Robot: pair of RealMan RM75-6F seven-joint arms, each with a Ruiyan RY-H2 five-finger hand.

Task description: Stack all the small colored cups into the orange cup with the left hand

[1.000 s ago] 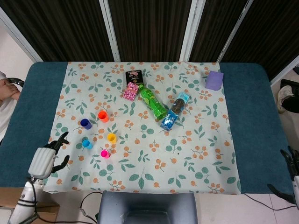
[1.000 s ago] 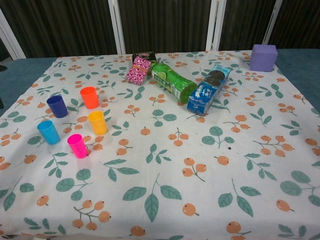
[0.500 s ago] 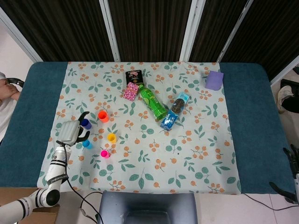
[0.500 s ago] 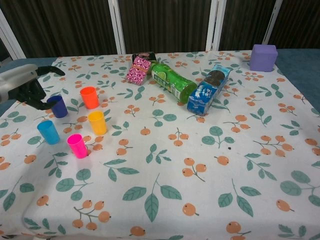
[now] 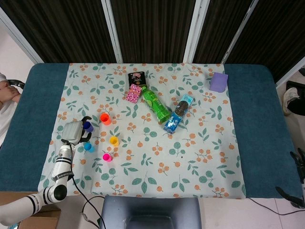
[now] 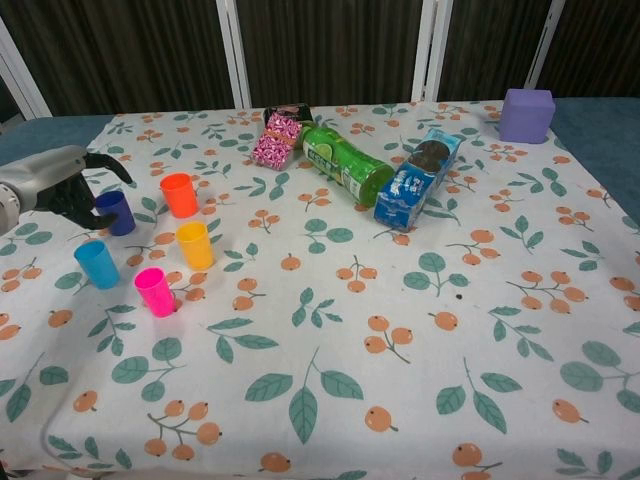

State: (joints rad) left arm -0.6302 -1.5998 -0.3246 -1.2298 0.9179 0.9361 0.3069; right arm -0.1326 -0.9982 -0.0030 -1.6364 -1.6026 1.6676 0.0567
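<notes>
The orange cup [image 5: 105,119] [image 6: 180,195] stands upright on the floral cloth at the left. Around it stand a dark blue cup [image 5: 88,126] [image 6: 116,212], a yellow cup [image 5: 114,140] [image 6: 194,245], a light blue cup [image 5: 88,147] [image 6: 97,264] and a pink cup [image 5: 107,157] [image 6: 155,291]. My left hand [image 5: 75,131] [image 6: 58,187] is low beside the dark blue cup, its fingers curved to either side of it with a gap still showing. The cup stands on the cloth. Only the spread dark fingers of my right hand [image 5: 299,167] show at the frame's right edge, holding nothing.
A green bottle [image 5: 155,104] [image 6: 347,165], a blue cookie pack [image 5: 177,113] [image 6: 417,176] and a pink snack packet [image 5: 135,88] [image 6: 279,136] lie mid-table. A purple box [image 5: 218,82] [image 6: 527,115] sits at the far right corner.
My left hand came up from the table's front-left edge to the dark blue cup, then lowered so its fingers bracket it. No cup has moved. My right hand stayed where it was.
</notes>
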